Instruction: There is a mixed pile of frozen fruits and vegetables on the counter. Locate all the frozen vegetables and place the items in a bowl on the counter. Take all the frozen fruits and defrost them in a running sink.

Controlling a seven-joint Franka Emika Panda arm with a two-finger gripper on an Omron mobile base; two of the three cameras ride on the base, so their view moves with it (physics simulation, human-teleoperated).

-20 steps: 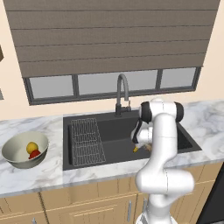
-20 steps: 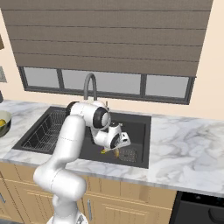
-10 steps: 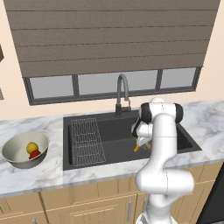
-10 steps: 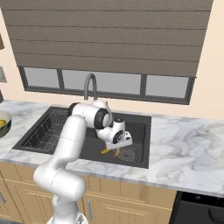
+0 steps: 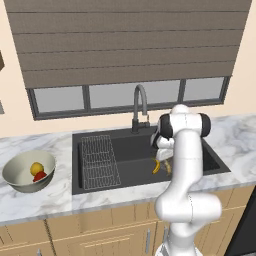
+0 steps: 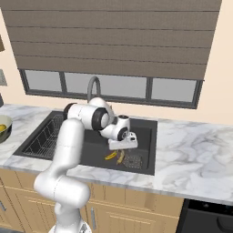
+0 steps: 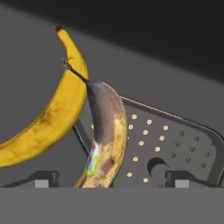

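Set into the marble worktop point(image 5: 240, 137), black sink point(image 5: 130, 150) with both bananas on its floor near the drain strainer point(image 7: 175, 144), placed there for defrosting under the tap point(image 5: 140, 102). In the bowl point(image 5: 20, 172) at far left, red and yellow vegetables, already sorted. Poised low over the fruit, gripper point(image 6: 123, 144) with jaws spread wide, holding nothing. Side by side and touching: yellow banana point(image 7: 52, 109) curving stem-up in the hand view; browner banana point(image 7: 105, 135) lying lengthwise, its stem toward the other's.
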